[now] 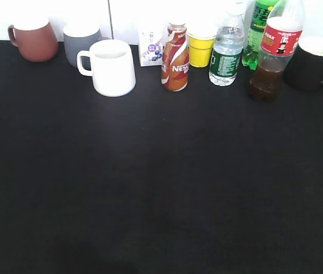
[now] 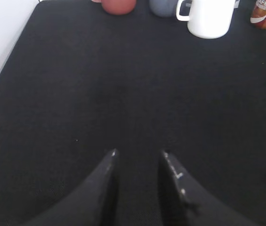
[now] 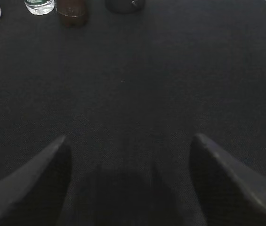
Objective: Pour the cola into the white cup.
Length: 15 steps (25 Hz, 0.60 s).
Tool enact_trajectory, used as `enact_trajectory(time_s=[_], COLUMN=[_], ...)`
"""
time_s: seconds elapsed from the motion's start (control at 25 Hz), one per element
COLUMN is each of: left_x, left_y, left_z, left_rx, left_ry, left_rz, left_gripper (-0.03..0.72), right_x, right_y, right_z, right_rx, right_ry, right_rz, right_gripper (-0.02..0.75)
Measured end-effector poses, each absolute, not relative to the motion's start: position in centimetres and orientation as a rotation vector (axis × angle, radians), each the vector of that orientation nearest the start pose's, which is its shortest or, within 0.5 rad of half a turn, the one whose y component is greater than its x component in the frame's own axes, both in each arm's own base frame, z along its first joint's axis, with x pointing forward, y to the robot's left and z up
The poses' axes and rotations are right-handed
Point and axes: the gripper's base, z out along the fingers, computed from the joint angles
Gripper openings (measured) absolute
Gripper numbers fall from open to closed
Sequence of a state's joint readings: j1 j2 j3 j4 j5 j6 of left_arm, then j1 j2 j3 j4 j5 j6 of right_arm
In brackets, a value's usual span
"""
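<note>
The cola (image 1: 274, 54), a clear bottle with a red label and dark liquid, stands upright at the back right of the black table. Its base shows at the top of the right wrist view (image 3: 71, 10). The white cup (image 1: 111, 67) stands upright at the back left, handle to the left, and shows in the left wrist view (image 2: 210, 17). My left gripper (image 2: 138, 153) is open and empty over bare table, well short of the cup. My right gripper (image 3: 129, 139) is wide open and empty, well short of the cola. Neither gripper shows in the exterior view.
Along the back stand a brown-red mug (image 1: 33, 39), a grey mug (image 1: 80, 41), a small carton (image 1: 151, 48), a Nescafe bottle (image 1: 175, 58), a yellow cup (image 1: 200, 45), a water bottle (image 1: 227, 50), a green soda bottle (image 1: 258, 28) and a black mug (image 1: 315, 63).
</note>
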<state>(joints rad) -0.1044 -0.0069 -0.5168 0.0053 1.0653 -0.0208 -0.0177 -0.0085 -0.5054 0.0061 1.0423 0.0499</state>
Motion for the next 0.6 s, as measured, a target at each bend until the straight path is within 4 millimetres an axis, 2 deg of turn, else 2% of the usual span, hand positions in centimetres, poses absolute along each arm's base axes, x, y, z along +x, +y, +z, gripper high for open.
enact_trajectory(time_s=[0.6], left_x=[-0.81], left_y=[0.11], left_z=[28.15], left_rx=[0.062], left_ry=[2.025], left_rz=[-0.059], left_gripper=[0.22], right_x=[-0.61], right_y=[0.06], right_z=[28.02], right_rx=[0.068], right_ry=[2.011], right_rz=[0.028], right_gripper=[0.592])
